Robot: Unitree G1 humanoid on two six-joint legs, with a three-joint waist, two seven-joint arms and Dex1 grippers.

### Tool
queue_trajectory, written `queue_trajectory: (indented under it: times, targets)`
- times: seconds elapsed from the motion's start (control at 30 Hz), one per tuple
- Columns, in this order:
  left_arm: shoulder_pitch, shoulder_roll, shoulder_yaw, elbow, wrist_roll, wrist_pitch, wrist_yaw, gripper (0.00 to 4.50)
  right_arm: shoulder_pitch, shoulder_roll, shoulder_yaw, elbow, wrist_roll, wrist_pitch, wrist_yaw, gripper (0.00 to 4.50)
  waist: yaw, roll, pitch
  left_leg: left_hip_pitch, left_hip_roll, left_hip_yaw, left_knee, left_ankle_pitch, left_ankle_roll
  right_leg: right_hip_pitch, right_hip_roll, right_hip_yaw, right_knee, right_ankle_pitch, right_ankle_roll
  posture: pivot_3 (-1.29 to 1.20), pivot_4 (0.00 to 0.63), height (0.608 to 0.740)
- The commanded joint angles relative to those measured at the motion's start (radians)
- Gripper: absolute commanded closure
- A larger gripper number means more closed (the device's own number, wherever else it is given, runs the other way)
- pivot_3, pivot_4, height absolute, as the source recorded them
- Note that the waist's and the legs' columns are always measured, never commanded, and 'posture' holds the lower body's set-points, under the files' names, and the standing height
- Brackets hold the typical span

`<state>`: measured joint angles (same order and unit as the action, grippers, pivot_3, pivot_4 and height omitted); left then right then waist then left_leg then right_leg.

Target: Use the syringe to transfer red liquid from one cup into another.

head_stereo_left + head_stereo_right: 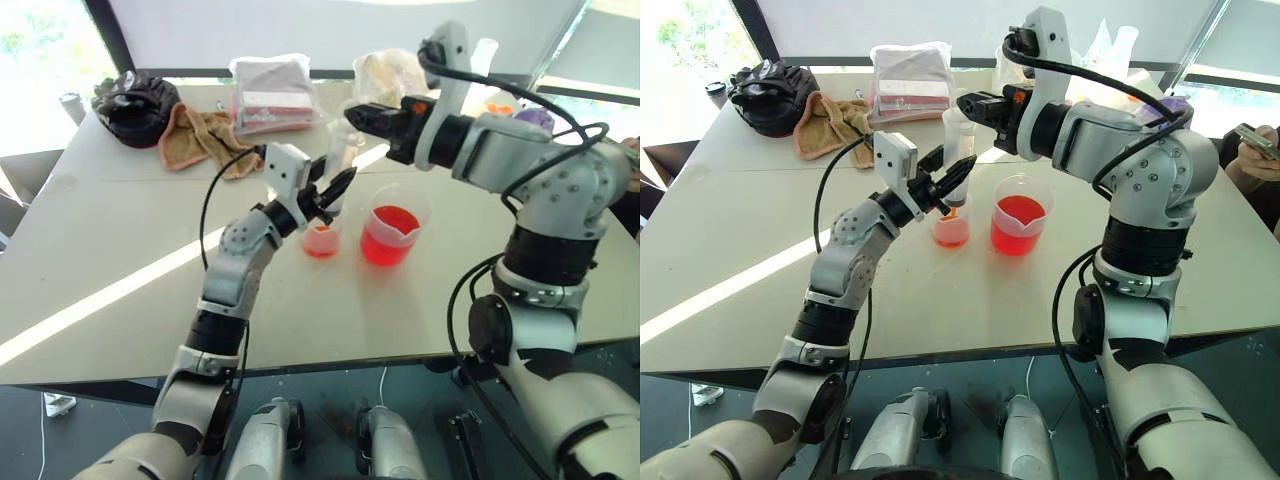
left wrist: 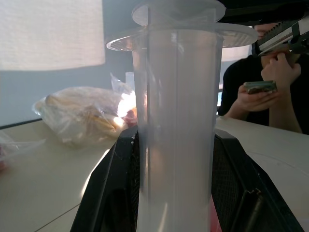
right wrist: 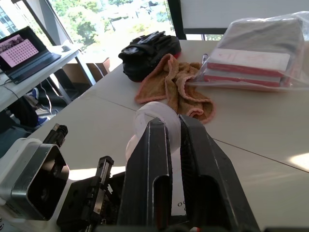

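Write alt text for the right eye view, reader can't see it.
Left end effector holds the syringe upright, tip in the smaller cup of pale red liquid, while the right end effector grips its plunger top. The wider beaker stands beside the cup on a white table; a towel and black bag lie behind.

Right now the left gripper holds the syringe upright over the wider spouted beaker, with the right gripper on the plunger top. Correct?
One thing is wrong. The syringe, held by the left gripper, stands over the smaller narrow cup, not the spouted beaker beside it, as the right eye view shows. The right gripper is indeed on the plunger top.
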<state>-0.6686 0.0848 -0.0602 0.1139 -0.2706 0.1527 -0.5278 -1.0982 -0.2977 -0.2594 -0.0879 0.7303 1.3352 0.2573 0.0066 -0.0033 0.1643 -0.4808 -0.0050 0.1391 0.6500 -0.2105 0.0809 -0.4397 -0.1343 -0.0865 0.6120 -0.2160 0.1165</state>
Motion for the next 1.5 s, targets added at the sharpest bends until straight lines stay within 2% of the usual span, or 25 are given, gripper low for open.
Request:
queue_trajectory:
  times: [0.03, 0.27, 0.3, 0.33, 0.37, 0.5, 0.9, 1.13, 1.33, 1.5]
  targets:
    - [-0.052, -0.011, 0.026, -0.066, -0.022, -0.004, 0.026, 3.10, 0.019, 0.067, 0.061, -0.001, 0.092, 0.117, 0.063, 4.43, 0.000, 0.000, 0.000, 0.000, 0.000, 0.000, 0.000, 0.000, 0.000, 0.000, 0.000, 0.000, 0.000, 0.000, 0.000, 0.00, 0.150, 0.740]
    - [-0.052, -0.005, 0.031, -0.070, -0.022, -0.001, 0.028, 3.10, 0.024, 0.058, 0.073, -0.009, 0.097, 0.122, 0.087, 4.43, -0.001, 0.000, 0.000, 0.000, 0.000, 0.000, 0.000, 0.000, 0.000, 0.000, 0.000, 0.000, 0.000, 0.000, 0.000, 0.00, 0.150, 0.740]
    - [-0.050, -0.005, 0.030, -0.072, -0.022, 0.000, 0.028, 3.10, 0.022, 0.056, 0.073, -0.009, 0.098, 0.122, 0.089, 4.09, -0.001, 0.000, 0.000, 0.000, 0.000, 0.000, 0.000, 0.000, 0.000, 0.000, 0.000, 0.000, 0.000, 0.000, 0.000, 0.00, 0.150, 0.740]
    - [-0.049, -0.004, 0.030, -0.072, -0.021, -0.001, 0.028, 3.10, 0.020, 0.053, 0.073, -0.008, 0.099, 0.121, 0.093, 3.57, -0.003, 0.000, 0.000, 0.000, 0.000, 0.000, 0.000, 0.000, 0.000, 0.000, 0.000, 0.000, 0.000, 0.000, 0.000, 0.00, 0.150, 0.740]
    - [-0.049, -0.004, 0.029, -0.072, -0.021, -0.001, 0.029, 3.10, 0.017, 0.050, 0.072, -0.008, 0.099, 0.121, 0.098, 3.33, -0.003, 0.000, 0.000, 0.000, 0.000, 0.000, 0.000, 0.000, 0.000, 0.000, 0.000, 0.000, 0.000, 0.000, 0.000, 0.00, 0.150, 0.740]
    - [-0.038, -0.001, 0.031, -0.083, -0.021, 0.004, 0.034, 3.10, 0.005, 0.020, 0.075, -0.012, 0.088, 0.117, 0.119, 1.43, -0.002, 0.000, 0.000, 0.000, 0.000, 0.000, 0.000, 0.000, 0.000, 0.000, 0.000, 0.000, 0.000, 0.000, 0.000, 0.00, 0.150, 0.740]
    - [-0.027, -0.009, 0.044, -0.101, -0.020, 0.005, 0.063, 3.10, -0.015, -0.222, 0.009, -0.011, 0.095, 0.107, 0.236, 1.43, 0.005, 0.000, 0.000, 0.000, 0.000, 0.000, 0.001, 0.000, 0.000, 0.000, -0.001, 0.000, 0.000, 0.000, 0.000, 0.00, 0.150, 0.740]
    - [-0.026, -0.019, 0.065, -0.120, -0.046, 0.048, 0.087, 3.10, -0.001, -0.308, -0.013, 0.003, 0.086, 0.081, 0.269, 1.43, 0.004, 0.000, 0.000, 0.001, 0.000, 0.000, 0.001, 0.000, 0.000, 0.001, -0.001, 0.000, 0.000, 0.000, 0.000, 0.00, 0.150, 0.740]
    - [-0.115, -0.018, 0.180, -0.199, -0.231, 0.309, 0.193, 3.10, 0.056, -0.355, -0.011, 0.000, 0.071, 0.075, 0.269, 1.43, 0.005, 0.000, 0.000, 0.000, 0.000, -0.001, 0.002, 0.000, 0.001, 0.001, -0.001, 0.000, 0.000, 0.000, 0.000, 0.00, 0.150, 0.740]
    - [-0.272, 0.001, 0.414, -0.138, -0.464, 0.620, 0.460, 3.10, 0.102, -0.343, -0.039, -0.025, 0.077, 0.090, 0.235, 1.43, 0.004, 0.000, 0.000, 0.001, 0.000, -0.001, 0.002, 0.001, 0.003, 0.002, 0.000, 0.000, 0.001, 0.000, 0.000, 0.00, 0.150, 0.740]
